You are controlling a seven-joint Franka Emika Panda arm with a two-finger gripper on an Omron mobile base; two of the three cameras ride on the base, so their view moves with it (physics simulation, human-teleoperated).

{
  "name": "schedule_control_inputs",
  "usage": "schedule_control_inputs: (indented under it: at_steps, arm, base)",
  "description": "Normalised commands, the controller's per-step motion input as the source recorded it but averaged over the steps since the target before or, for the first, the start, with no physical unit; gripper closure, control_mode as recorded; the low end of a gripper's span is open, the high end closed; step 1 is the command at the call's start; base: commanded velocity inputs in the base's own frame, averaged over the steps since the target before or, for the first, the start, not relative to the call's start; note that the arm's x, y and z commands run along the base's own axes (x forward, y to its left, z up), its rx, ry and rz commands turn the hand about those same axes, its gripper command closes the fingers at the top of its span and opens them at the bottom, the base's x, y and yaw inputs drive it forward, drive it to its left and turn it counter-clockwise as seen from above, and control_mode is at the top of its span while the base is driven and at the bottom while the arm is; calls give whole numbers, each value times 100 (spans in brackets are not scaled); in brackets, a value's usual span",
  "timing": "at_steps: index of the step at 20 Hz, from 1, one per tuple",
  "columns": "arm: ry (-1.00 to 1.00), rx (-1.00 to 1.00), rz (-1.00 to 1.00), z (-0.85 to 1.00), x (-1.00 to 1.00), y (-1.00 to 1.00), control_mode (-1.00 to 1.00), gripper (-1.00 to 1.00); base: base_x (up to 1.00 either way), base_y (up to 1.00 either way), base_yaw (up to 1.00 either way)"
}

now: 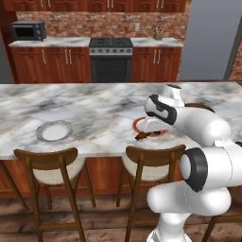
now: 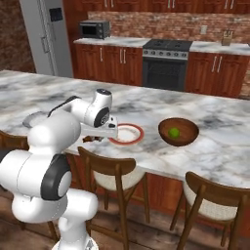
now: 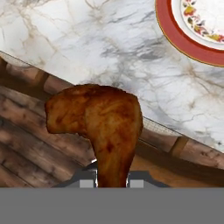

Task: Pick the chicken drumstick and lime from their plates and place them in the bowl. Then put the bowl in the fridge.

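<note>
The pincer (image 3: 112, 183) pinches the chicken drumstick (image 3: 98, 127) by its thin end, lifted well above the marble counter's front edge, beside the orange-red plate (image 2: 128, 134). The lime (image 2: 174, 132) sits inside the bowl (image 2: 178, 131).

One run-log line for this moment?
gripper: shut on golden-brown chicken drumstick | green lime: in dark reddish-brown wooden bowl | orange-red-rimmed plate: bare | bowl: on marble counter
</note>
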Motion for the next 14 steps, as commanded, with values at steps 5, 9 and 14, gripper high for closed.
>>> schedule_control_inputs:
  at_steps: [5,9,14]
  arm:
    - [0,0,0,0,0,0,100,100]
    - [0,0,0,0,0,0,100,100]
    - [0,0,0,0,0,0,100,100]
  base:
    - [28,-11,10]
    - [30,-37,7]
    - [38,-48,0]
